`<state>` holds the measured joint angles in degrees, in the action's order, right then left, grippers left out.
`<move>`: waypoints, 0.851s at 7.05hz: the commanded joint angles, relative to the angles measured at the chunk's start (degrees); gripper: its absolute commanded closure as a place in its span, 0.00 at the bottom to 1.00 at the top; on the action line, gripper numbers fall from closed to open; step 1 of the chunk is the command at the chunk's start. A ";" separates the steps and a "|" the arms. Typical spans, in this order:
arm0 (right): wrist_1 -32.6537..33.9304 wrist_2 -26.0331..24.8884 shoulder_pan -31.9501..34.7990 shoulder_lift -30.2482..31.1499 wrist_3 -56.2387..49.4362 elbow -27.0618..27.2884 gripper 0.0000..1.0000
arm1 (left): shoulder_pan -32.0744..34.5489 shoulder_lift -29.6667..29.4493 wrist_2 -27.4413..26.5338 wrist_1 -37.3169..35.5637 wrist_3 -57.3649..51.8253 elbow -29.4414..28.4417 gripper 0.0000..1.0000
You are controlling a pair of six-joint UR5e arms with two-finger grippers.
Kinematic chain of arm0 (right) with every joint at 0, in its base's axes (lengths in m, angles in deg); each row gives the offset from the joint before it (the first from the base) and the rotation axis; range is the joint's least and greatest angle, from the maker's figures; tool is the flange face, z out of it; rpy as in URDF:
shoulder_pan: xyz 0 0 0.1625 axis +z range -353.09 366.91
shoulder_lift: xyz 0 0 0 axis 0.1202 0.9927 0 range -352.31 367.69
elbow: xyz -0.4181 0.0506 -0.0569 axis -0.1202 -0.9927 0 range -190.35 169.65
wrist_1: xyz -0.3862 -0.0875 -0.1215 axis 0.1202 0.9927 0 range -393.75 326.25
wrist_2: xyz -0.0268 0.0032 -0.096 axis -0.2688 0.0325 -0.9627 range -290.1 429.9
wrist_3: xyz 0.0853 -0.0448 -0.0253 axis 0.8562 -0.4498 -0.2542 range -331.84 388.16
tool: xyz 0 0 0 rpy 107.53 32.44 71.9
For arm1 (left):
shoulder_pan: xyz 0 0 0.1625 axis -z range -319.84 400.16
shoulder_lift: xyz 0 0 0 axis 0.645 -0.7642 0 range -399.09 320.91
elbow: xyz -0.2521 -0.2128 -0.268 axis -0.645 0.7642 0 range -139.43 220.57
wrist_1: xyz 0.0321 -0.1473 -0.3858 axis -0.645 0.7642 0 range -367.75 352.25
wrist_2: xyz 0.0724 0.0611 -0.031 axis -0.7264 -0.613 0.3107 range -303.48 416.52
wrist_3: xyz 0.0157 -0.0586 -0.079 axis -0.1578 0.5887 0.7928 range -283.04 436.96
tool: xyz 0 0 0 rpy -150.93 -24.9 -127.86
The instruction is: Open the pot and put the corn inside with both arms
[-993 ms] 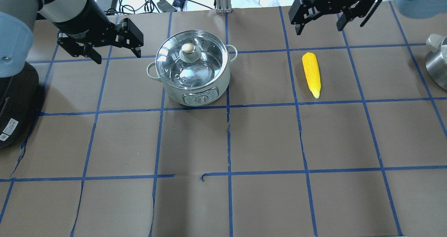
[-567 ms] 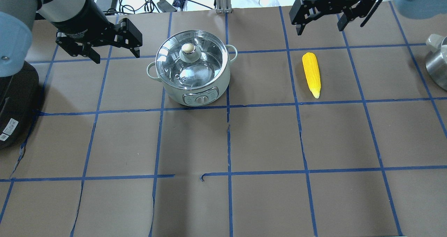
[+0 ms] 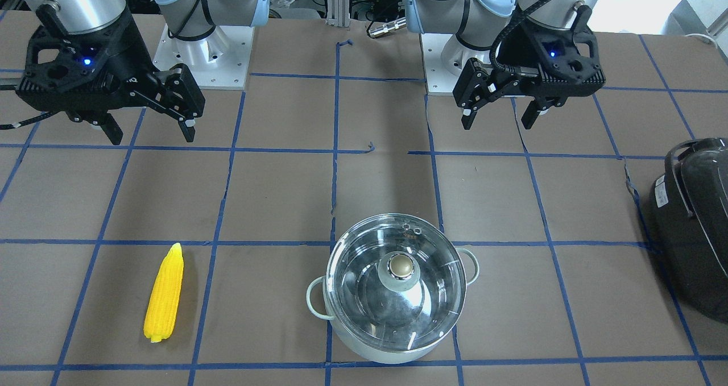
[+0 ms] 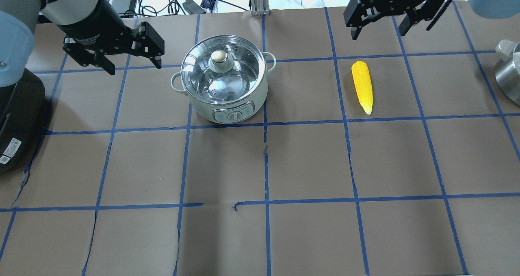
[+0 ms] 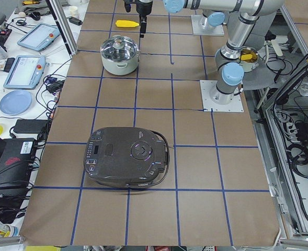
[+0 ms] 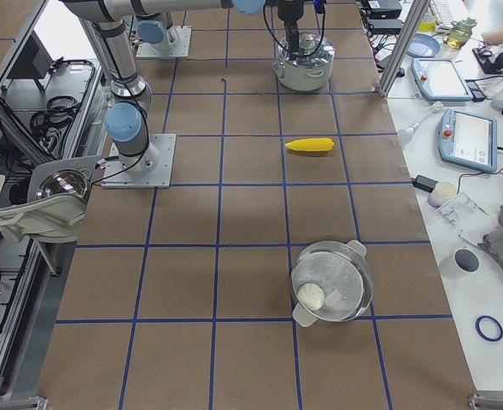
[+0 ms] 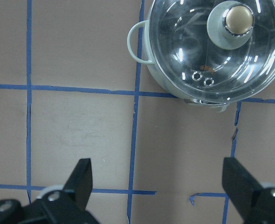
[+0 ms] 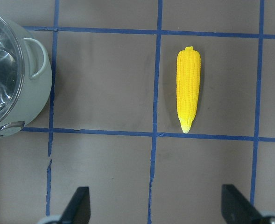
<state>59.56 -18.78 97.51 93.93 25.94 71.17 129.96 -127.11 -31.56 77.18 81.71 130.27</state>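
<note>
Covering the table (image 4: 406, 243): brown paper (image 4: 142, 166) (blue-taped).

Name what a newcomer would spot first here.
The bright yellow corn lies alone on the brown table, to the robot's right. The shiny pot, glass lid on, stands left of it. Raised above them, the left hand and right hand hang open and empty.

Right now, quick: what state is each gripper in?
Left gripper: open, holding nothing, beside the pot.
Right gripper: open, holding nothing, near the corn.
</note>
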 commanded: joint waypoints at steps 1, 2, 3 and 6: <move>0.02 -0.61 -0.08 0.16 -0.06 0.04 0.00 | -0.06 -0.04 0.09 0.23 0.00 -0.14 0.00; 0.02 -0.26 0.01 0.07 -0.06 0.04 0.00 | -0.15 -0.04 0.10 0.23 0.00 -0.14 0.00; 0.20 -0.43 0.01 -0.45 -1.19 0.04 0.00 | -0.15 0.05 0.01 0.66 0.00 -0.23 0.00; 1.68 -0.52 -0.34 -0.89 -4.10 -0.05 0.00 | -0.24 -0.04 0.01 0.67 0.00 -0.23 0.00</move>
<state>60.28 -19.25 97.29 93.28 22.43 71.20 129.75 -127.11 -31.54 77.83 81.71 130.04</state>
